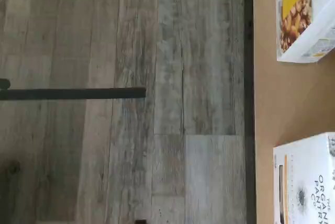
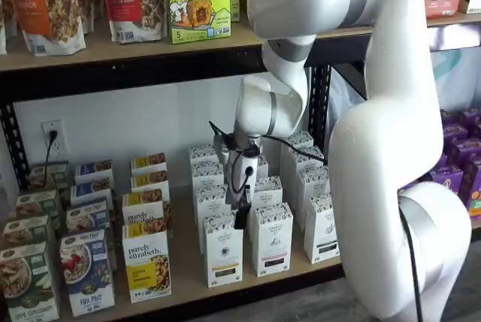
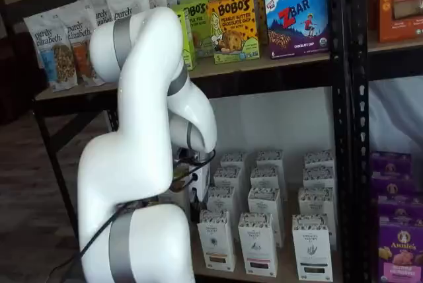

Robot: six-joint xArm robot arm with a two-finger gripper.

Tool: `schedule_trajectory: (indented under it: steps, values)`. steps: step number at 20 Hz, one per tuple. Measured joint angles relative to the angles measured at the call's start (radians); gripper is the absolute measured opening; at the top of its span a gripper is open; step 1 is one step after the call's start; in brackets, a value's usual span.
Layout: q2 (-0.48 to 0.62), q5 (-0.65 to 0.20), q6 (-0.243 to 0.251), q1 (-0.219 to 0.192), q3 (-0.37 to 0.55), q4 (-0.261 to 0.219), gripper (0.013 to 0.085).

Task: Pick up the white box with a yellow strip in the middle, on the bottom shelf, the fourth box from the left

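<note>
Fingers of the gripper hang low in front of the bottom shelf, seen as one dark shape with a black cable looping beside them; whether they are parted or pressed together cannot be told from this side-on sight, and no box sits between them. They hover just above and slightly to the right of the white box, a tall narrow carton with a dark-speckled top, a small round emblem mid-front and a dull yellow band low on its face, standing at the front edge of the board. Just beside it to the right stands a like white carton with a pink band, and to the left, with a gap between, the purely elizabeth granola box. In the other shelf view the white arm covers much of the row, and the front carton nearest it is probably the same white box, though its band is too small to make out. In the wrist view the tan board's black edge runs beside grey plank flooring, with a corner of the granola box and a white Organic Pantry carton lying on the board, well apart.
</note>
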Motion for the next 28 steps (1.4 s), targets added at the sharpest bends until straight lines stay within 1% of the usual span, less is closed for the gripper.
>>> schedule_trajectory:
  steps: [1, 2, 3, 7, 11, 16, 18, 20, 22, 25, 28]
  values:
    - [0.002, 0.002, 0.018, 0.000, -0.002, -0.020, 0.0850]
    - [0.008, 0.005, 0.053, 0.001, -0.006, -0.059, 0.0850]
    - [0.016, 0.002, 0.072, 0.003, -0.009, -0.079, 0.0850]
    - [0.034, -0.021, 0.082, 0.010, -0.011, -0.087, 0.0850]
    - [0.051, -0.045, 0.108, 0.012, -0.015, -0.115, 0.0850]
    - [0.078, -0.068, 0.162, 0.007, -0.036, -0.182, 0.0850]
    - [0.098, -0.070, 0.188, 0.002, -0.058, -0.217, 0.0850]
    - [0.116, -0.063, 0.196, -0.004, -0.081, -0.232, 0.0850]
    - [0.126, -0.059, 0.197, -0.007, -0.094, -0.236, 0.0850]
    - [0.145, -0.046, 0.191, -0.013, -0.120, -0.235, 0.0850]
    - [0.163, -0.038, 0.177, -0.016, -0.145, -0.222, 0.0850]
